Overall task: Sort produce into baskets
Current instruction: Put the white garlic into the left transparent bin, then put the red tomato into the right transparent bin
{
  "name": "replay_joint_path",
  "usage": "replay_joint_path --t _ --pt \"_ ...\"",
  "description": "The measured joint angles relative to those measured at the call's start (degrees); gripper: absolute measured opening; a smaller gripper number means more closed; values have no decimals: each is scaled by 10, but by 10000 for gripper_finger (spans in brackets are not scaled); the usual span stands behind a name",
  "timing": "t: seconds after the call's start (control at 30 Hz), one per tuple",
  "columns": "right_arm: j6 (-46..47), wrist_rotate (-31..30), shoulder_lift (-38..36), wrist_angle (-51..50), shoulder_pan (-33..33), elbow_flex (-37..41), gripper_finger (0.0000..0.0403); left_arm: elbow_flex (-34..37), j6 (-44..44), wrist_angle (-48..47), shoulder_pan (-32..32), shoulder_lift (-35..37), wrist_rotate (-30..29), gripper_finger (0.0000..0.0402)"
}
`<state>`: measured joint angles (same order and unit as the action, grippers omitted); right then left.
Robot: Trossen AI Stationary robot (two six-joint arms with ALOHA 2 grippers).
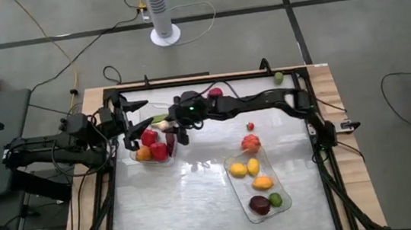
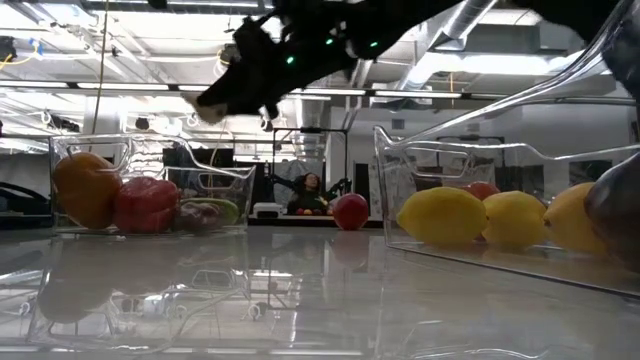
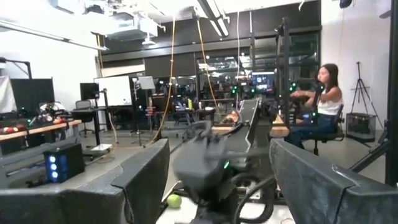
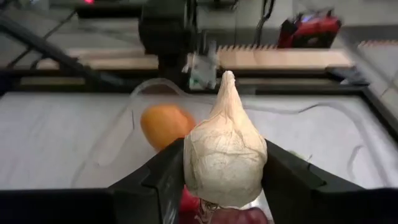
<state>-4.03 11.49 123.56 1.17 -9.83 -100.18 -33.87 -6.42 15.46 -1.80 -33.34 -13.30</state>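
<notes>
- Garlic sitting clamped between the right tool's two fingers, pointed tip aimed away from the wrist.
- Right tool hanging above the left basket, carrying the pale garlic over that basket.
- Left basket holding an orange piece, red pieces and a dark maroon one, all packed close together.
- Same basket showing at the left of the low view, with orange, red and green pieces inside.
- Right basket lying nearer the table's front, containing yellow pieces, a maroon piece and a green one.
- Resting loose on the table: a red piece just beyond the right basket, a small red one beside it, another red piece near the far edge.
- Lying on the white table top near the far edge: a green piece.
- Left tool waiting at the table's left edge beside the left basket, fingers spread apart and gripping nothing.
</notes>
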Motion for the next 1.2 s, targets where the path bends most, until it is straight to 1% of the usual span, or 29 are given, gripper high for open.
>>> replay_joint_path --t 0.07,0.17,0.23,0.3,0.43,0.5,0.57,0.67,0.87,0.93,1.07,1.13,1.2 --pt "-4 13 30 -37 -1 -44 223 0 0 -5 0 1 0 265" --pt "-9 23 64 -115 -6 -104 253 0 -5 -14 0 9 0 265" --pt "-12 24 80 -160 -9 -139 273 0 -12 -16 0 13 0 265" --pt "-28 19 81 -234 -15 -164 291 0 -13 -20 0 20 0 265" --pt "-36 -8 61 -316 -35 -172 313 0 -13 -29 0 28 -1 265" --pt "-36 -16 44 -337 -50 -172 315 0 -14 -29 0 31 -1 265" --pt "-37 -44 28 -357 -65 -168 315 0 -17 -31 0 32 -2 265" --pt "-38 -86 10 -359 -86 -137 315 0 -24 -40 0 32 -10 265" --pt "-17 -119 -11 -312 -118 -26 315 0 -24 -57 0 32 -19 265" --pt "-12 -151 -22 -287 -123 16 315 0 -24 -62 0 32 -34 265" --pt "-1 -237 -57 -222 -124 105 315 0 -12 -77 -1 31 -51 265" --pt "8 -266 -83 -183 -124 146 315 0 -3 -80 -1 32 -51 265" --pt "13 -280 -110 -145 -124 187 315 0 8 -83 -1 32 -51 265"
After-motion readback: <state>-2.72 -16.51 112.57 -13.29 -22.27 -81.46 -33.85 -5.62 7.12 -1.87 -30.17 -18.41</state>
